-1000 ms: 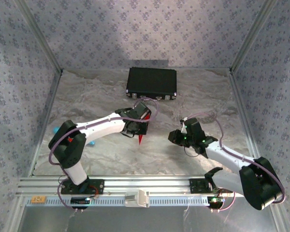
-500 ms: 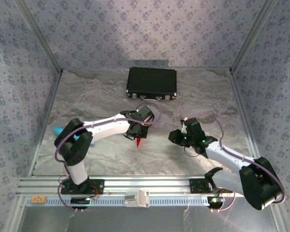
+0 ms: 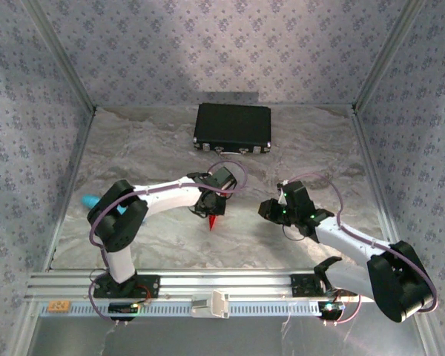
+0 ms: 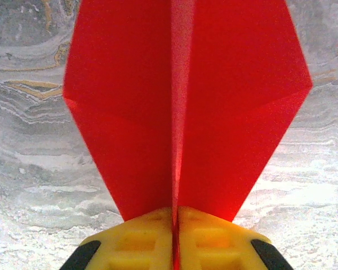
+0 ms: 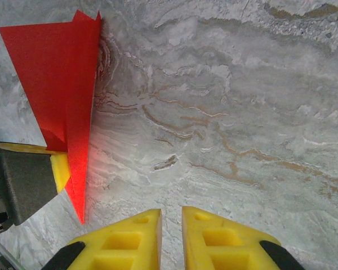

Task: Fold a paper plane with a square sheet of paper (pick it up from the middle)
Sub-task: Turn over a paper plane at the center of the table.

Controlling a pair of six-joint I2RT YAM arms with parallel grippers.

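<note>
2 yellow fingers of the left gripper [image 4: 174, 239] pinch the paper plane [image 4: 186, 107] along its centre fold above the marbled table [image 3: 304, 141]. Right gripper [image 5: 170, 239], beside it, nearly closed, holds nothing.

Paper plane [image 4: 180, 107] — bright red, folded into a slim dart with a sharp centre crease and wings spread to both sides. Held near the narrow end, pointed tip [image 3: 213, 223] aimed toward the front of the marbled table [image 3: 297, 141] — mid-table.
</note>
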